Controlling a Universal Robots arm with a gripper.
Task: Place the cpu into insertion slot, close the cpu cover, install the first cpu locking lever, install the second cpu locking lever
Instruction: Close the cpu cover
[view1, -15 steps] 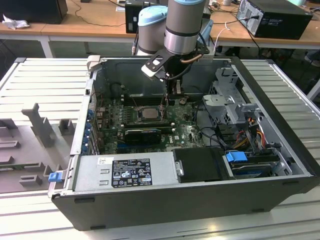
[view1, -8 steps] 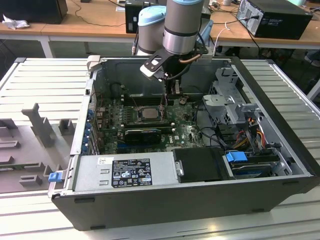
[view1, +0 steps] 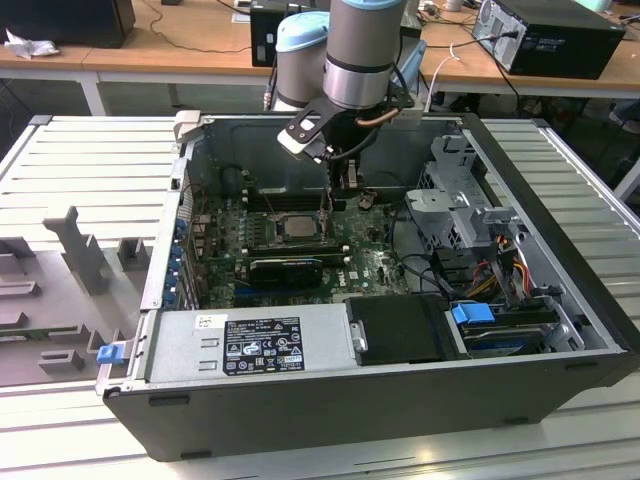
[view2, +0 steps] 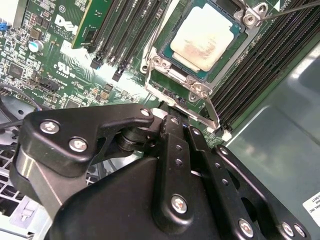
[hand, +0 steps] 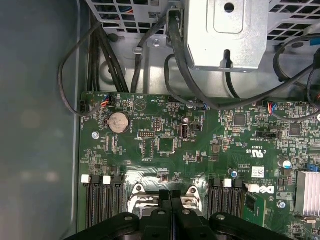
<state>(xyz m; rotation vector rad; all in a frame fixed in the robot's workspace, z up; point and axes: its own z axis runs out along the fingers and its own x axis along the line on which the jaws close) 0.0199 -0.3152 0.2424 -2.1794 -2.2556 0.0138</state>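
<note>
Table (view1: 90, 150): one, pale and slatted, carrying everything beneath the tool.
Computer case (view1: 400, 405): one, dark, lying on its side with the panel off; the arm reaches down into it.
Motherboard (view1: 372, 266): one, green, flat on the case floor directly below the tool.
Power supply (view1: 250, 345): one grey box, well apart from the tool, along the case wall nearest the exterior camera.
Memory slots (hand: 100, 200): two banks of long black slots, one on either side of the tool in the first wrist view.
Tool (hand: 171, 196): one, black; its fingertips are pressed together with only a thin seam between them, low over the board.
Insertion slot (view2: 155, 62): one square socket with a silvery rim and corner screws, just beyond the fingertips.
Cpu cover (hand: 150, 181): one shiny silvery plate, right behind the fingertips in the first wrist view. Whether it touches them, I cannot tell.
Cpu (view2: 207, 36): one small flat square with a pale silver-beige face and a thin green edge. It is seated in the insertion slot, face up and uncovered, near the tool but clear of the fingertips.
Coin cell (hand: 119, 121): one round silver disc on the board, well ahead of the tool.
</note>
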